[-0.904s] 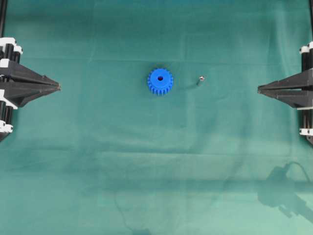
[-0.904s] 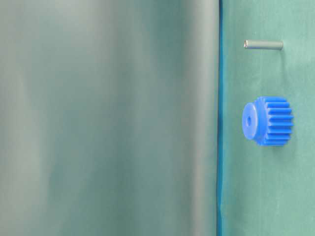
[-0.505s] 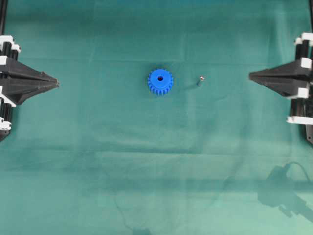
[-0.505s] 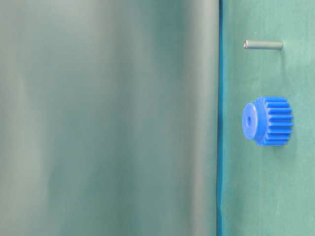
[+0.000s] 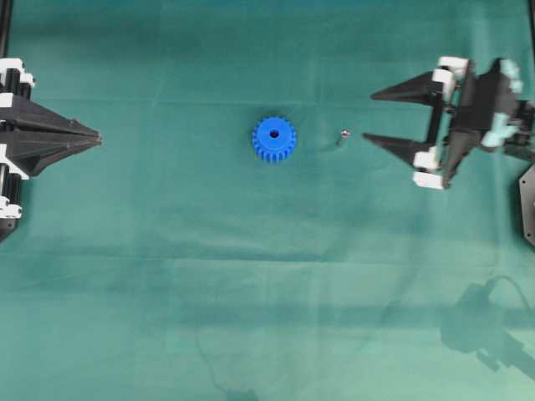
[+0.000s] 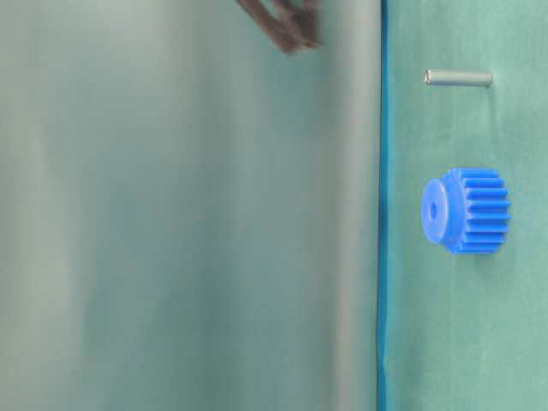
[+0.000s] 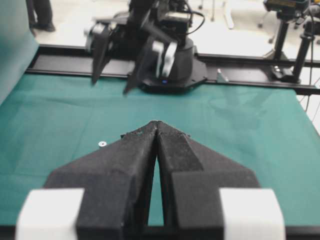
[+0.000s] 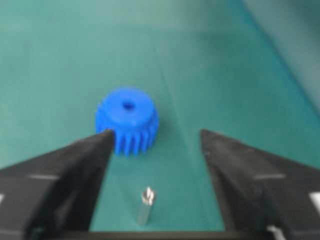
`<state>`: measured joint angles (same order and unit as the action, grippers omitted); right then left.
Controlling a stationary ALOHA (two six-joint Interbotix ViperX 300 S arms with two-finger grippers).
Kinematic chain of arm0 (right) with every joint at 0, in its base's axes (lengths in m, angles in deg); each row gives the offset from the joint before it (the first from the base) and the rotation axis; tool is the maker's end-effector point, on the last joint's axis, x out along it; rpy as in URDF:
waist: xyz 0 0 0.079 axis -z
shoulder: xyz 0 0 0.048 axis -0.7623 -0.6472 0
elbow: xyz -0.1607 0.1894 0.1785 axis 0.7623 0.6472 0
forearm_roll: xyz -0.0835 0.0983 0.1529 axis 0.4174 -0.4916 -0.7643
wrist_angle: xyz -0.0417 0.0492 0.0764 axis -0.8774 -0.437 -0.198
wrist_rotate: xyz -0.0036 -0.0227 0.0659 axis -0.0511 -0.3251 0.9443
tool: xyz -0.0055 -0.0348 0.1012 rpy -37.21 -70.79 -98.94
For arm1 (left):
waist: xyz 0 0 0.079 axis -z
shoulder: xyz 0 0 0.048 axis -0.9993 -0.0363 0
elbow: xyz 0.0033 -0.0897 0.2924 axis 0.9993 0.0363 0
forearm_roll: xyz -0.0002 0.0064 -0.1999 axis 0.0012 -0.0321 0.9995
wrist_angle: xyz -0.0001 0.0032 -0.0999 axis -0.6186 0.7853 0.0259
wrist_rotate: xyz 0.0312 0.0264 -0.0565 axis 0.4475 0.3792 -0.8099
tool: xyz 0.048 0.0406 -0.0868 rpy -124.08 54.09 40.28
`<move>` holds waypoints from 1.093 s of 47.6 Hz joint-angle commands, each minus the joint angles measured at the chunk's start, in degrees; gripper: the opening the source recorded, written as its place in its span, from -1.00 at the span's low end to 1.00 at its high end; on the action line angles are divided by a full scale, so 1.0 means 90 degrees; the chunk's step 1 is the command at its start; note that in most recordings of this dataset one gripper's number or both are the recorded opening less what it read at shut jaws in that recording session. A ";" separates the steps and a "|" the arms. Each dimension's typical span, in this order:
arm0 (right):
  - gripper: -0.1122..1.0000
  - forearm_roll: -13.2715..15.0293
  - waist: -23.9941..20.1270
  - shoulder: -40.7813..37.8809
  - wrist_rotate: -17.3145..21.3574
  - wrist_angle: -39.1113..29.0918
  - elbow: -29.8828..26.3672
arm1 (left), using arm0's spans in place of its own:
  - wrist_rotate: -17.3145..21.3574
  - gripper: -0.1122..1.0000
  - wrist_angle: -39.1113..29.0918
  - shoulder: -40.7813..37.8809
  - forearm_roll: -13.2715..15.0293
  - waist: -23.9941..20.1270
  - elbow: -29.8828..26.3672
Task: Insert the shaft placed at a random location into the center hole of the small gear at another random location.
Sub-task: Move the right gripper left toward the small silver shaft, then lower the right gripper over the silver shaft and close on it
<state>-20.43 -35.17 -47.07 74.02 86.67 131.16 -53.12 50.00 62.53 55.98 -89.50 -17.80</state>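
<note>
The small gear (image 5: 273, 139) is a bright blue toothed wheel resting flat mid-table, its dark center hole (image 5: 273, 133) facing up; it also shows in the table-level view (image 6: 467, 210) and the right wrist view (image 8: 127, 121). The shaft (image 5: 342, 137) stands upright just right of the gear, a small silvery pin (image 6: 458, 78) (image 8: 145, 205). My right gripper (image 5: 368, 117) is open, its tips a short way right of the shaft, nothing between them; in its wrist view the right gripper (image 8: 155, 134) frames the shaft. My left gripper (image 5: 99, 139) stays shut and empty at the far left (image 7: 157, 122).
A green cloth (image 5: 251, 267) covers the whole table. The right arm's base (image 7: 167, 65) stands on a black rail at the far side in the left wrist view. Arm and camera shadows (image 5: 489, 330) lie at the lower right.
My right gripper has opened wide and moved left toward the shaft, turning as it came. The left gripper, the gear and the shaft have not moved.
</note>
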 commanded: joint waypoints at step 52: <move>-0.53 -0.0244 0.0107 -0.2305 0.0264 0.0830 -0.0439 | -0.0029 -0.81 -0.0029 -0.0010 0.0010 -0.0049 0.0020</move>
<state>-22.71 -34.38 -68.17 76.31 94.14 127.65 -53.47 49.56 62.70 55.98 -89.77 -17.01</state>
